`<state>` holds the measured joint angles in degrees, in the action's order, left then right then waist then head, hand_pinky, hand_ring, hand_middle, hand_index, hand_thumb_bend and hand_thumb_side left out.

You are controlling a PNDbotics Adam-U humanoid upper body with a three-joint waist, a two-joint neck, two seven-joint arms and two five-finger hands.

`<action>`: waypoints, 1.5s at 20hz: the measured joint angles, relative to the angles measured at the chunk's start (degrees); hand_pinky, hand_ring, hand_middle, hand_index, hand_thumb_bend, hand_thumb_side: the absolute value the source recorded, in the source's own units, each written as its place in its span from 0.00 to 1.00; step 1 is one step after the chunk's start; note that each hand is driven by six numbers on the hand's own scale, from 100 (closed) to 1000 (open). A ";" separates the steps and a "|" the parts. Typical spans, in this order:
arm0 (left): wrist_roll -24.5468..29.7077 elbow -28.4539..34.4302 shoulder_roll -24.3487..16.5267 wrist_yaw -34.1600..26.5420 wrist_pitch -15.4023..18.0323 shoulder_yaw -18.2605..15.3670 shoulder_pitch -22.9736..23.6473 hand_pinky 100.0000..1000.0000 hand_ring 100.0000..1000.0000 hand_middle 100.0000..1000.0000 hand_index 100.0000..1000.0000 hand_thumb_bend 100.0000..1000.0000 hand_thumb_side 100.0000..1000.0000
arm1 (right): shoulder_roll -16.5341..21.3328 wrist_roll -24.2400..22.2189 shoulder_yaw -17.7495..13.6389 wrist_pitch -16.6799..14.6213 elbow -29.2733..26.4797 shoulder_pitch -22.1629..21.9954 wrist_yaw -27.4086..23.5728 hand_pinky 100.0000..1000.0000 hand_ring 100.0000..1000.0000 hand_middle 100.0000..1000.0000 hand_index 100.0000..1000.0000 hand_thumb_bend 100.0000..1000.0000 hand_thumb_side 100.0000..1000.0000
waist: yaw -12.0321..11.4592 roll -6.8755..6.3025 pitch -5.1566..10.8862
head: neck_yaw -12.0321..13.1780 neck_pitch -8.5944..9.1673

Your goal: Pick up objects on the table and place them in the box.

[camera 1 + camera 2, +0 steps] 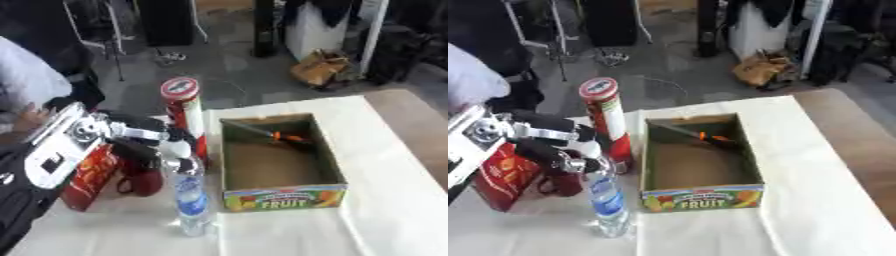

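A clear water bottle (192,196) with a blue label and a white cap stands upright on the white table, in front of the box's left corner. My left hand (147,141) comes in from the left, and its black fingers are spread open by the bottle's neck and cap. Just behind the bottle stands a tall red can (185,111) with a round lid. A red mug (144,181) and a red packet (88,177) sit under my left forearm. The open cardboard box (283,195), labelled FRUIT, holds a thin orange and black thing (289,136) at its far end. No right hand shows.
The white table (385,165) runs right of the box to a brown strip (411,117) along its right edge. Beyond the far edge is grey floor with stands, bags and dark furniture.
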<state>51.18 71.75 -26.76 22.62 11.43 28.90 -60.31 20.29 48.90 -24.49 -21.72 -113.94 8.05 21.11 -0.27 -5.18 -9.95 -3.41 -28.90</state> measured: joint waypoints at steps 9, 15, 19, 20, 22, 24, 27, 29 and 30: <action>0.06 0.00 0.63 -0.11 -0.07 0.00 0.00 1.00 1.00 1.00 1.00 0.13 1.00 | 0.00 0.00 0.00 0.00 0.00 0.01 0.00 0.71 0.82 0.67 0.71 0.00 1.00 | 0.22 0.05 0.00 | 0.64 0.15; 0.05 -0.39 0.87 -0.09 -0.06 0.01 0.00 1.00 1.00 1.00 1.00 0.13 1.00 | -0.01 0.00 0.00 0.00 0.00 0.01 0.00 0.71 0.82 0.67 0.71 0.00 1.00 | 0.20 0.05 0.00 | 0.62 0.15; -0.03 -0.76 0.92 -0.01 0.04 0.02 0.00 1.00 1.00 1.00 1.00 0.12 1.00 | -0.01 0.00 0.01 0.00 0.00 0.01 0.00 0.71 0.82 0.67 0.71 0.00 1.00 | 0.20 0.05 0.00 | 0.62 0.19; -0.04 -0.80 0.94 0.02 0.05 0.02 0.00 1.00 1.00 1.00 1.00 0.12 1.00 | -0.01 0.00 0.01 0.00 0.00 0.02 0.00 0.71 0.82 0.67 0.71 0.00 1.00 | 0.20 0.05 -0.01 | 0.63 0.32; -0.06 -1.07 1.19 0.12 0.07 0.03 0.00 1.00 1.00 1.00 1.00 0.12 1.00 | -0.01 0.00 0.01 0.00 0.00 0.02 0.00 0.71 0.82 0.67 0.71 0.00 1.00 | 0.20 0.05 -0.01 | 0.64 0.37; -0.06 -1.12 1.40 0.20 0.09 0.05 0.01 1.00 1.00 1.00 1.00 0.12 1.00 | -0.01 0.00 0.01 0.00 0.00 0.02 0.00 0.71 0.82 0.67 0.71 0.00 1.00 | 0.20 0.05 -0.01 | 0.65 0.37; -0.08 -1.25 1.40 0.23 0.12 0.05 0.01 1.00 1.00 1.00 1.00 0.11 1.00 | -0.01 0.00 0.01 0.00 0.00 0.02 0.00 0.71 0.82 0.67 0.71 0.00 1.00 | 0.19 0.05 -0.01 | 0.66 0.37; -0.12 -1.43 1.40 0.24 0.17 0.06 0.01 1.00 1.00 1.00 1.00 0.11 1.00 | -0.01 0.00 0.01 0.00 0.00 0.02 0.00 0.71 0.82 0.67 0.71 0.00 1.00 | 0.19 0.06 -0.01 | 0.66 0.37; -0.14 -1.44 1.41 0.24 0.20 0.07 0.01 1.00 1.00 1.00 1.00 0.11 1.00 | -0.01 0.00 0.01 0.00 0.00 0.02 0.00 0.71 0.82 0.67 0.71 0.00 1.00 | 0.19 0.07 -0.01 | 0.66 0.37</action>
<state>51.04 70.31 -25.35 22.86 11.63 28.97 -60.30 20.29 48.90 -24.48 -21.72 -113.94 8.06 21.11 -0.08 -5.10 -9.95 -2.75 -28.53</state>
